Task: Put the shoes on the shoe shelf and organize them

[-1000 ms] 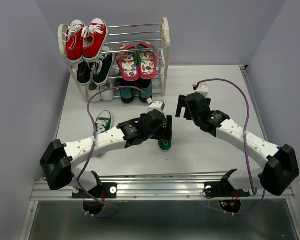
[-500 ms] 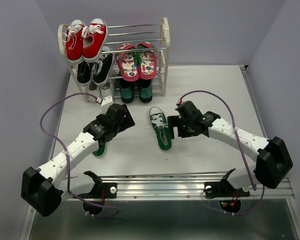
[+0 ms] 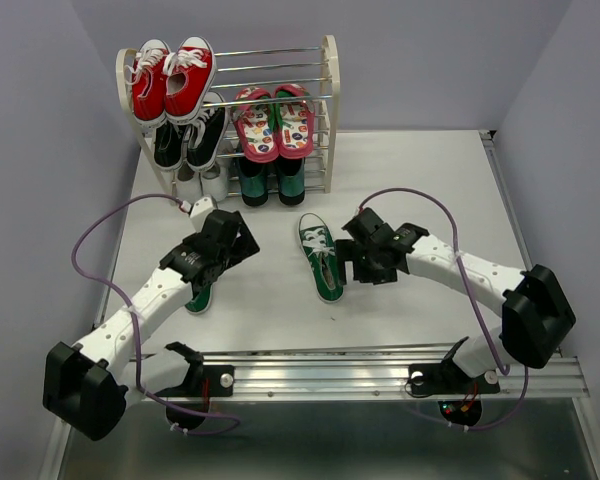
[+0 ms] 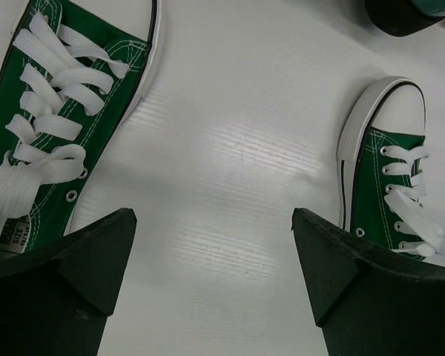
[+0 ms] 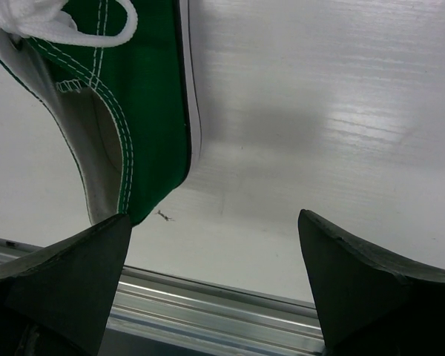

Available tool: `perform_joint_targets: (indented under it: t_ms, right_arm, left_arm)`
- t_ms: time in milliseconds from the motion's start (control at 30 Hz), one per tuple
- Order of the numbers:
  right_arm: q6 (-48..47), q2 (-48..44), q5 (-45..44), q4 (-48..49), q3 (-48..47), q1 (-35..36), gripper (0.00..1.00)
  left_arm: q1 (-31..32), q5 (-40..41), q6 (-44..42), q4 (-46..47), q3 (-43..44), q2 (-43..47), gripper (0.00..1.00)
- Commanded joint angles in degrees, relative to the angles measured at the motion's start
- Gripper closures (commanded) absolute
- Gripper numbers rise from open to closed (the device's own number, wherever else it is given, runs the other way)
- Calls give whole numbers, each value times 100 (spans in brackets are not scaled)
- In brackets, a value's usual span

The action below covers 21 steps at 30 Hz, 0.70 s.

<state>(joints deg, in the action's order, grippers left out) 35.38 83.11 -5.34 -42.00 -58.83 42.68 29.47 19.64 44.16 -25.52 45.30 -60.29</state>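
The shoe shelf (image 3: pixel 329 100) stands at the back left. It holds the pink-red flip-flops (image 3: pixel 275 122) on a middle tier and the dark green loafers (image 3: pixel 270 182) at the bottom. One green sneaker (image 3: pixel 322 258) lies mid-table, and the other (image 3: pixel 198 297) is partly hidden under my left arm. My left gripper (image 3: pixel 242 243) is open and empty above the table between them; its wrist view shows one sneaker (image 4: pixel 52 126) on its left and one (image 4: pixel 389 185) on its right. My right gripper (image 3: pixel 355 262) is open and empty just right of the middle sneaker's heel (image 5: pixel 126 111).
Red sneakers (image 3: pixel 172 78) sit on the shelf's top tier, with black sneakers (image 3: pixel 188 138) below them. A metal rail (image 3: pixel 330 372) runs along the table's near edge and shows in the right wrist view (image 5: pixel 208 311). Grey walls close in on both sides.
My left arm has swung left, off the middle sneaker, which now lies uncovered. My right gripper has come down and left to that sneaker's heel side.
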Motion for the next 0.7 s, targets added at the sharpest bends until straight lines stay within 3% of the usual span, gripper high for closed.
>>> perform_joint_targets:
  t_ms: [0, 367, 667]
  right_arm:
    - [136, 126, 25, 280, -366, 101, 0]
    - [259, 513, -151, 307, -454, 399, 1]
    - [549, 794, -546, 78, -340, 733, 17]
  left_arm:
    - [-73, -48, -101, 170, -100, 114, 1]
    - [-214, -241, -224, 372, -346, 167, 1]
    - [-267, -215, -241, 363, -417, 281, 1]
